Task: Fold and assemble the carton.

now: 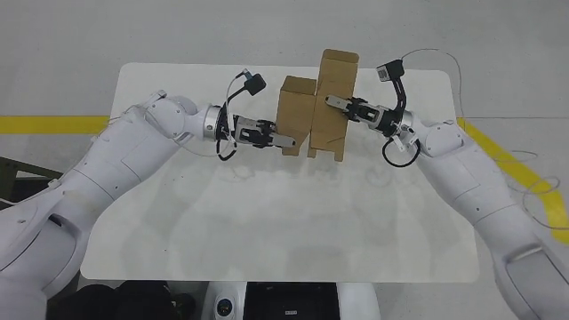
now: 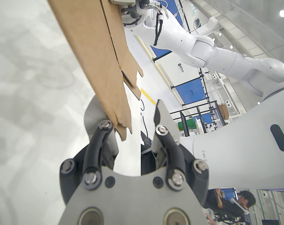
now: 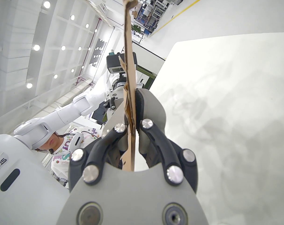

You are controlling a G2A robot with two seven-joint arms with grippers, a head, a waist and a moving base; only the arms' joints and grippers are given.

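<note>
Left gripper (image 1: 284,140) open, a corner of the carton (image 1: 300,107) loose between its fingers, probably lining up a grip. Right gripper (image 1: 332,101) pinched on a carton panel, likely steadying the carton upright between both grippers for folding.

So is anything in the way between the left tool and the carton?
Nothing visible is. The left tool is open, with a corner of the carton right beside one finger. The right tool is clamped on the carton's edge.
</note>
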